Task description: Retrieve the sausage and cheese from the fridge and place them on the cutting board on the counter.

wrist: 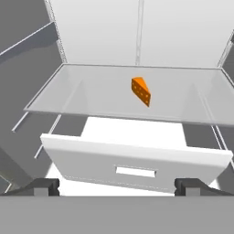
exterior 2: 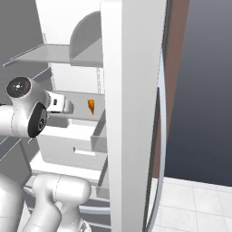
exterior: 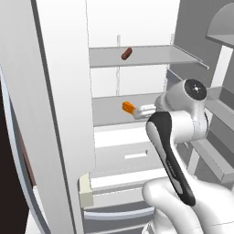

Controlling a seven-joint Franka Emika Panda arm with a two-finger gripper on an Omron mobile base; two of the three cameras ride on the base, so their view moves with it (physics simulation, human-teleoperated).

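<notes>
White fridge [exterior: 64,91] interior, doors open: the empty, wide-open gripper [wrist: 117,185] faces the orange cheese wedge [wrist: 141,91] mid-shelf (reddish-brown sausage [exterior: 126,53] one shelf up); reaching in likely comes next.

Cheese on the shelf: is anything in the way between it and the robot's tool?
Nothing visible blocks it. The cheese lies alone on the glass shelf, and the open tool faces it from the front, apart from it. The white drawer sits lower, below the shelf, not in the line between them.
</notes>
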